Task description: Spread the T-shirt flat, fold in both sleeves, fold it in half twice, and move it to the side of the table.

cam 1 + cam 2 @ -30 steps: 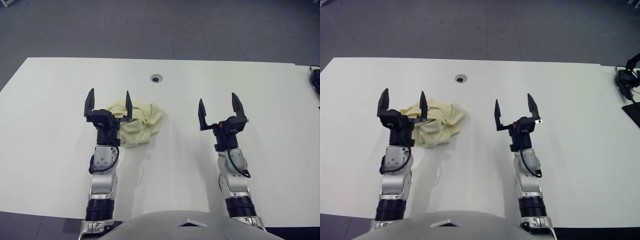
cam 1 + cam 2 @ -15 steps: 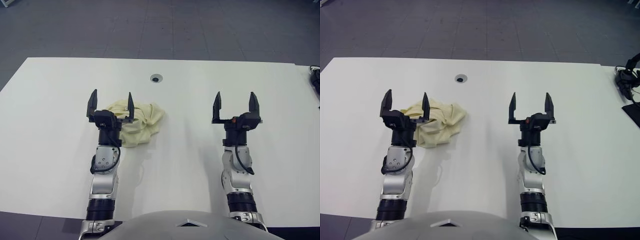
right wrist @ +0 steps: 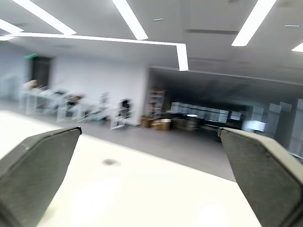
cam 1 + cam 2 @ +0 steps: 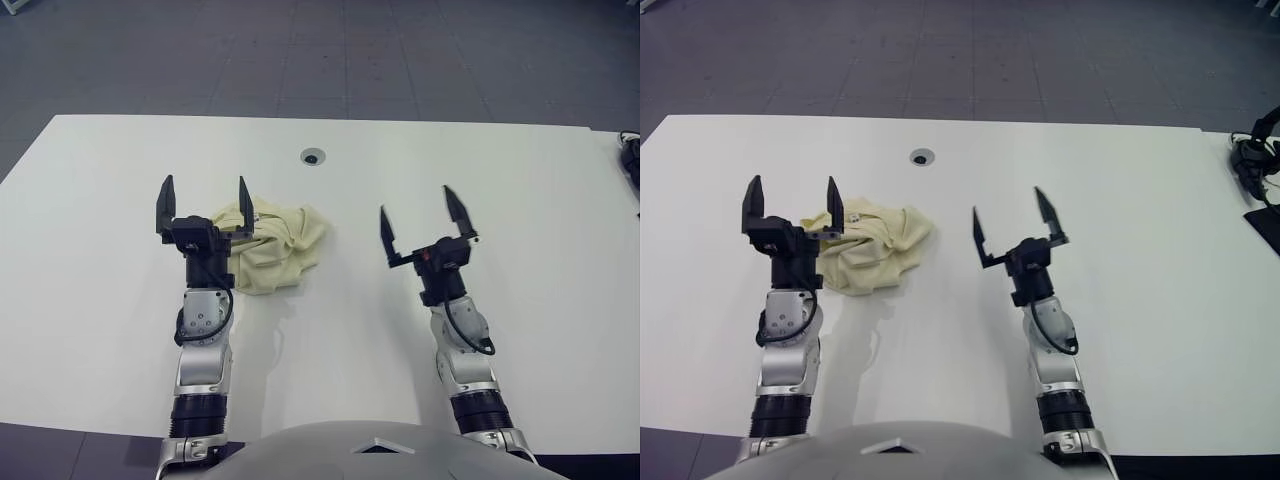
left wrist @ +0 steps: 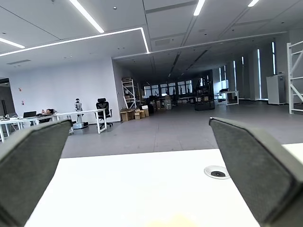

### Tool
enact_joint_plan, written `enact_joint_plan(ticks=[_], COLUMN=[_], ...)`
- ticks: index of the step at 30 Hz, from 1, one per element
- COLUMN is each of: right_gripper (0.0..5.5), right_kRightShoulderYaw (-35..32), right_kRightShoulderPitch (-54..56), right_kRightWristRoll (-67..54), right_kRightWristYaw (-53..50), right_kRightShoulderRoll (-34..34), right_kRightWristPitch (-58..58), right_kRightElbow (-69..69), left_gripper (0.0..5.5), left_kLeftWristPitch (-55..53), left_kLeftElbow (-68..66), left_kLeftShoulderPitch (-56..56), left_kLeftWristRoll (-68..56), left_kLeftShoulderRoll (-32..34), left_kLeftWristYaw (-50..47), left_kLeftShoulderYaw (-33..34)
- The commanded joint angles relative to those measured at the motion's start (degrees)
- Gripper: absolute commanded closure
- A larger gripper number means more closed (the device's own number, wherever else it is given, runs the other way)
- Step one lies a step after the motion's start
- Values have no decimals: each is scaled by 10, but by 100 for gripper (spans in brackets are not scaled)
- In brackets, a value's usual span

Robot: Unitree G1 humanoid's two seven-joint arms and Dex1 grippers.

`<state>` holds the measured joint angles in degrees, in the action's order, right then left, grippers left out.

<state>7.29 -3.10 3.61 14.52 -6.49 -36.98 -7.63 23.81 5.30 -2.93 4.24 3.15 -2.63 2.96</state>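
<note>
A pale yellow T-shirt (image 4: 272,243) lies crumpled in a heap on the white table (image 4: 100,200), left of centre. My left gripper (image 4: 204,201) is raised and open, fingers pointing up, just in front of the heap's left part and covering a bit of it. Right of the shirt, with bare table between, my right gripper (image 4: 419,217) is open too, tilted a little toward the shirt. Both hold nothing. In the left wrist view the left fingers (image 5: 258,170) frame the tabletop; in the right wrist view the right fingers (image 3: 38,170) stand wide apart.
A round cable grommet (image 4: 313,156) sits in the table beyond the shirt. Dark gear with cables (image 4: 1252,160) lies at the table's far right edge. The table's far edge drops to a grey tiled floor (image 4: 320,50).
My right gripper swung right, then came back left toward the shirt and tilted. My left gripper shifted slightly left. The shirt has not moved.
</note>
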Motion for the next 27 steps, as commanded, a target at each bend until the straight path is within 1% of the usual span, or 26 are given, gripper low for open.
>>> enact_joint_plan(ticks=[1,4,8,14,19,20,21,22,24,25,27], right_gripper=[10,10,10,10,10,31,37,57,77,100,130], right_kRightShoulderYaw=[67,99,135,160,175,174,174,175,177,177,179], right_kRightShoulderPitch=[10,57,119,197,240,245,248,251,255,257,261], right_kRightWristRoll=[84,125,167,212,240,242,243,244,245,244,245], right_kRightWristYaw=[43,60,66,22,-21,-32,-39,-44,-53,-55,-61], right_kRightShoulderRoll=[-33,-43,-44,-30,-24,-22,-21,-20,-20,-19,-19], right_kRightWristPitch=[27,39,40,21,0,-3,-6,-9,-15,-17,-21], right_kRightElbow=[10,-17,-77,-174,-242,-251,-259,-265,-276,-280,-288], left_gripper=[13,13,13,13,13,10,10,10,10,10,10], left_kLeftWristPitch=[-6,-8,-12,-11,-10,-10,-10,-10,-10,-10,-10], left_kLeftElbow=[7,7,3,-3,-4,-4,-4,-4,-4,-5,-5], left_kLeftShoulderPitch=[5,11,14,18,17,16,16,16,16,16,15], left_kLeftWristRoll=[3,1,3,7,8,8,8,8,8,8,8], left_kLeftShoulderRoll=[-5,-5,-6,-7,-7,-7,-7,-7,-7,-7,-6], left_kLeftWristYaw=[-11,-23,-26,-28,-29,-29,-29,-29,-29,-28,-28], left_kLeftShoulderYaw=[7,20,20,17,15,14,14,14,14,13,12])
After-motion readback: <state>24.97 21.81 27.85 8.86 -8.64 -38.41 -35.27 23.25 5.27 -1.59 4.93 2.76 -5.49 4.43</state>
